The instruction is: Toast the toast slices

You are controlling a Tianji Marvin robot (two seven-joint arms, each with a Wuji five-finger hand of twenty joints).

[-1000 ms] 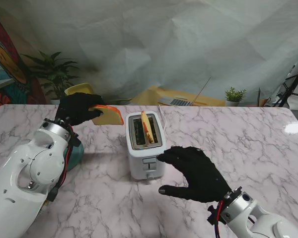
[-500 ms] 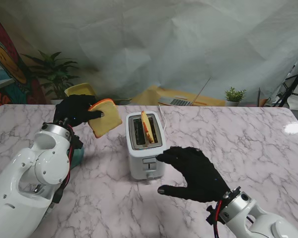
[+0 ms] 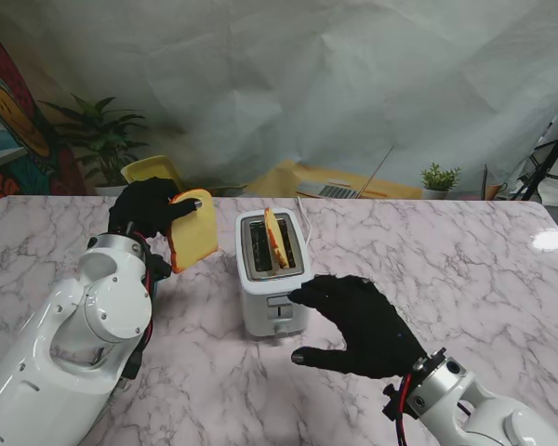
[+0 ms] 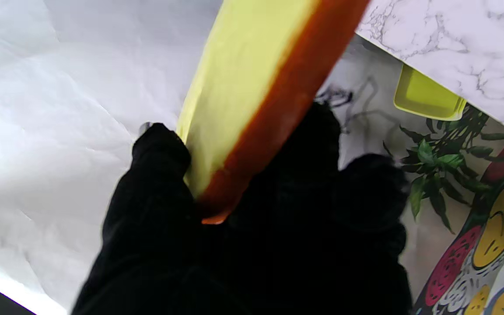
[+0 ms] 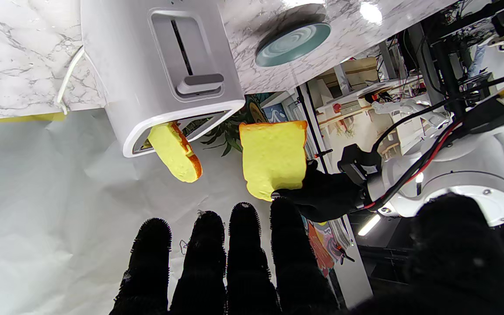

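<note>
The held slice (image 3: pixel 194 229) hangs in the air just left of the toaster (image 3: pixel 272 272), clear of the table (image 3: pixel 465 269). It stands nearly on edge, its yellow face turned toward the toaster and its orange crust along the rim. The left hand (image 3: pixel 147 206) is clamped on the slice's far edge, thumb on one face and fingers (image 4: pixel 322 144) on the other, as the left wrist view shows close up.

A second slice (image 3: pixel 275 238) stands in the toaster's right slot, sticking up above the top and leaning a little. The left slot (image 3: pixel 258 249) beside it shows dark. The toaster's lever (image 3: pixel 280 301) sits on the face nearest to me, high in its track.

The right hand (image 3: pixel 361 322) hovers just right of the toaster and nearer to me than it, palm down, holding nothing. Its fingers are spread and slightly curled, with the fingertips (image 3: pixel 296 296) close to the lever side; whether one touches the toaster I cannot tell. In the right wrist view the four fingers (image 5: pixel 204 258) lie side by side, pointing at the toaster.

Left of the toaster, behind the left arm (image 3: pixel 84 325), a teal plate (image 5: pixel 292 39) lies on the table. Farther from me than the toaster, past the table's edge, a yellow tray (image 3: pixel 149 169) shows beside a potted plant (image 3: pixel 100 135).
</note>
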